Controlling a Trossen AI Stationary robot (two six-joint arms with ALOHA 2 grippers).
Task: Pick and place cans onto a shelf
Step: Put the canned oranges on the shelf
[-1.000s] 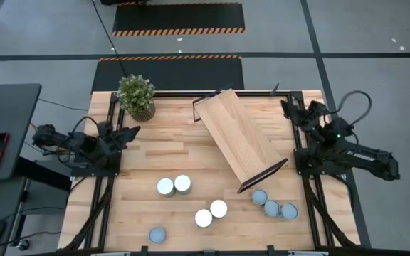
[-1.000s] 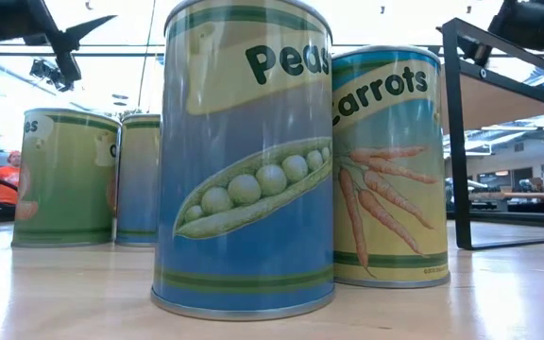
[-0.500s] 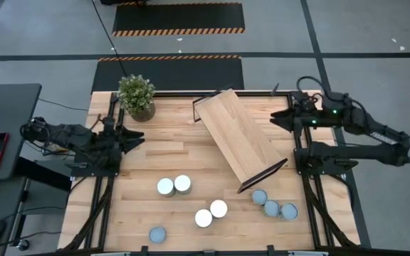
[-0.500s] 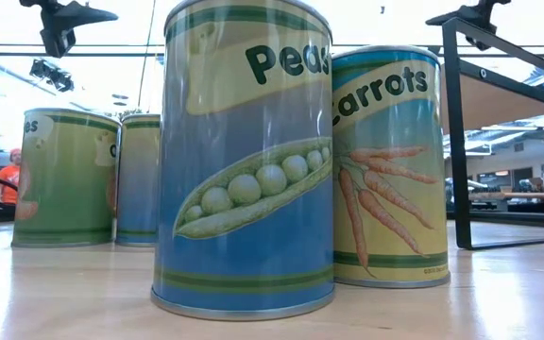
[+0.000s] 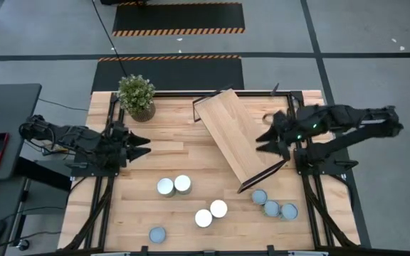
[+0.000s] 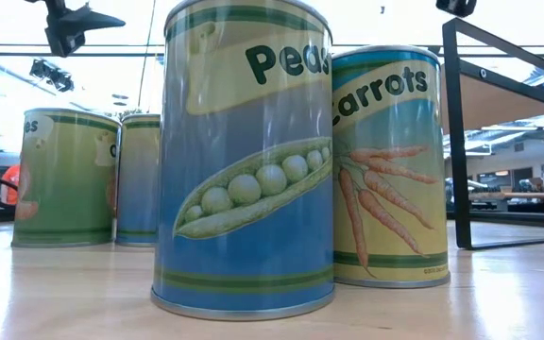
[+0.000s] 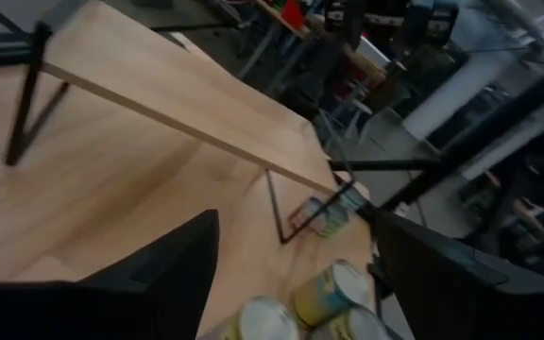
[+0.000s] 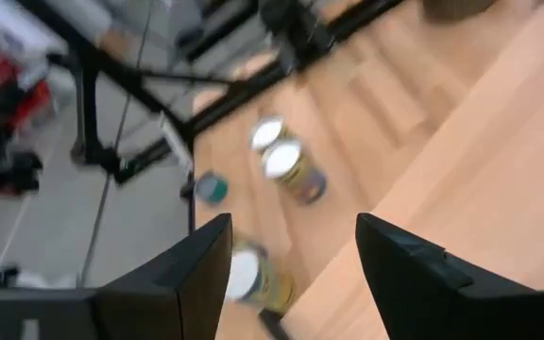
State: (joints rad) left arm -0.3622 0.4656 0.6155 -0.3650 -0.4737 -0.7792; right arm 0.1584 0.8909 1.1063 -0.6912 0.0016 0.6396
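Observation:
Several cans stand upright on the near half of the table: a pair (image 5: 174, 185), a pair (image 5: 211, 213), a single can (image 5: 157, 234) and three (image 5: 273, 206) near the shelf's near end. The light-wood shelf (image 5: 237, 139) stands slantwise on its black end brackets. My left gripper (image 5: 142, 148) is open and empty at the table's left side, above the table. My right gripper (image 5: 265, 139) is open and empty beside the shelf's right edge. In the left wrist view my left gripper (image 7: 296, 274) looks toward the shelf (image 7: 178, 90). In the right wrist view my right gripper (image 8: 296, 274) looks over the shelf board (image 8: 480, 189) toward the cans (image 8: 291, 168).
A potted plant (image 5: 137, 96) stands at the table's far left corner. In the low view a "Peas" can (image 6: 244, 161) and a "Carrots" can (image 6: 390, 165) fill the foreground, with the shelf's black bracket (image 6: 456, 132) to their right. Arm mounts stand at both table sides.
My left gripper has reached out over the table toward its right edge and slightly toward the near edge. My right gripper has swung from the far right corner toward the near edge and the left, up to the shelf's right side. The cans and the shelf have kept still.

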